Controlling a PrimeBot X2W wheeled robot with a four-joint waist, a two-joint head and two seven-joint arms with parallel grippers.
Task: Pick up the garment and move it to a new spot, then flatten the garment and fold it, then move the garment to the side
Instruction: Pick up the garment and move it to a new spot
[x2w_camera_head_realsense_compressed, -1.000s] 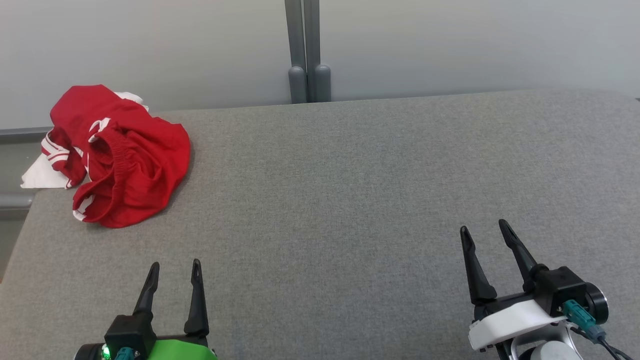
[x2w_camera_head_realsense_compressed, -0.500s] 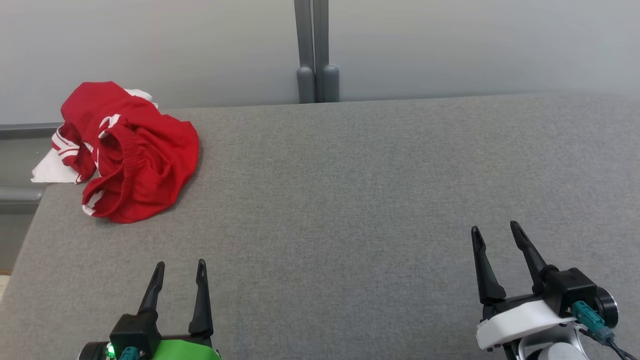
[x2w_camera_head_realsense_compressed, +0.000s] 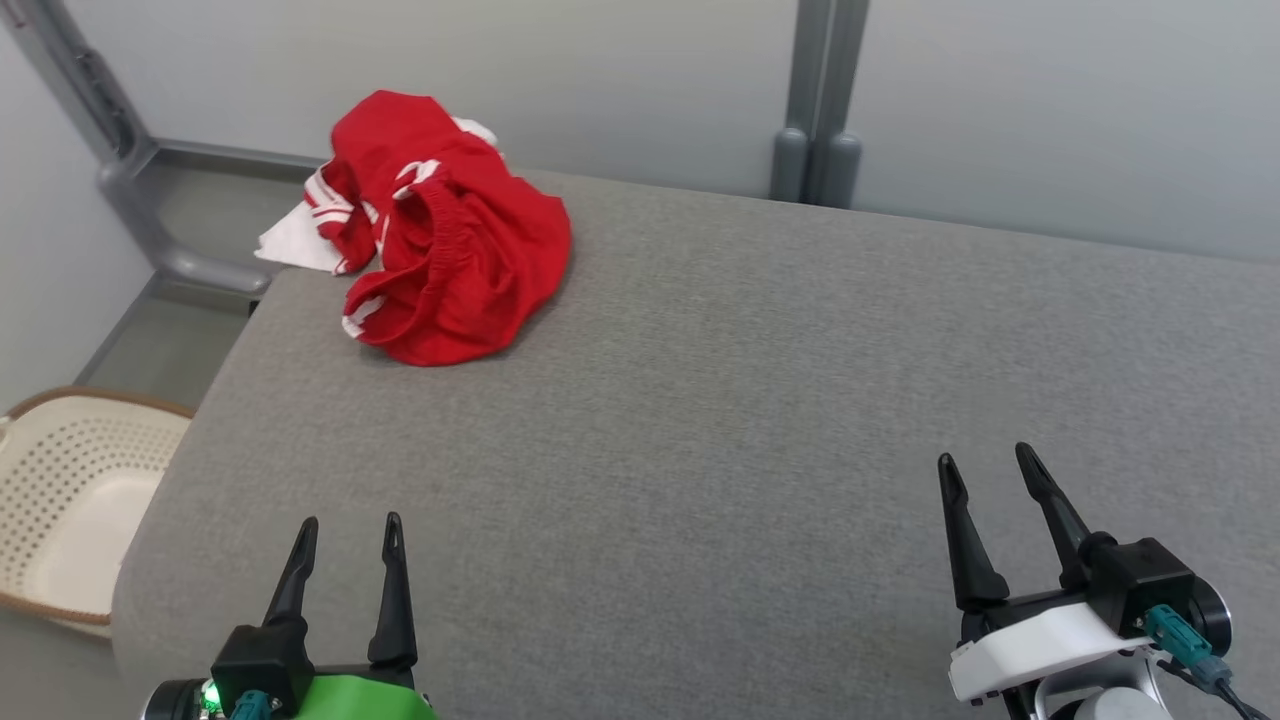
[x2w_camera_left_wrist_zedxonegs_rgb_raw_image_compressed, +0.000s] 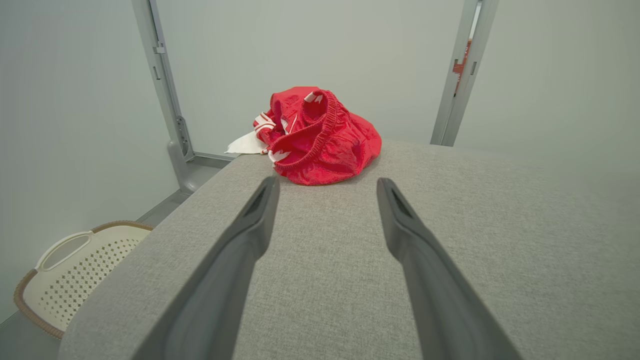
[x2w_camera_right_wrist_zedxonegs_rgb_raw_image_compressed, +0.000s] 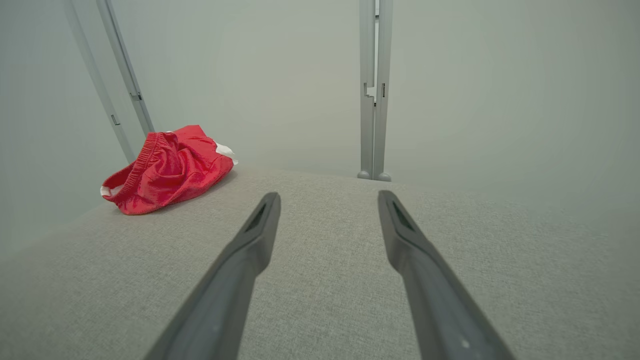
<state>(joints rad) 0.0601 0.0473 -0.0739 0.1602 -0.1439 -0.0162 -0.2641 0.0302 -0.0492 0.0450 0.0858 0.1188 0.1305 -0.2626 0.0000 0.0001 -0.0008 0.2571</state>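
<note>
Grey fabric-covered table (x2w_camera_head_realsense_compressed: 700, 400): spans left to right | cream perforated plastic basket with a brown rim (x2w_camera_head_realsense_compressed: 60, 500): on the floor off the table's near left corner, seen in head and left wrist views | crumpled red garment with white stripes (x2w_camera_head_realsense_compressed: 450, 240): table's far left corner, well away from both tools; wrist views show its elastic waistband | left gripper (x2w_camera_head_realsense_compressed: 350, 520): near left, fingers spread wide, holding nothing | right gripper (x2w_camera_head_realsense_compressed: 985, 454): near right, likewise spread and empty

— Where does the garment (x2w_camera_head_realsense_compressed: 450, 240) lie?
— On the desk (x2w_camera_head_realsense_compressed: 750, 400), at its far left corner, part of it past the left edge.
— And the basket (x2w_camera_head_realsense_compressed: 70, 490)?
— Below, left of the desk's near end. The left gripper (x2w_camera_head_realsense_compressed: 350, 520) is near that end, the right gripper (x2w_camera_head_realsense_compressed: 984, 454) at near right.
</note>
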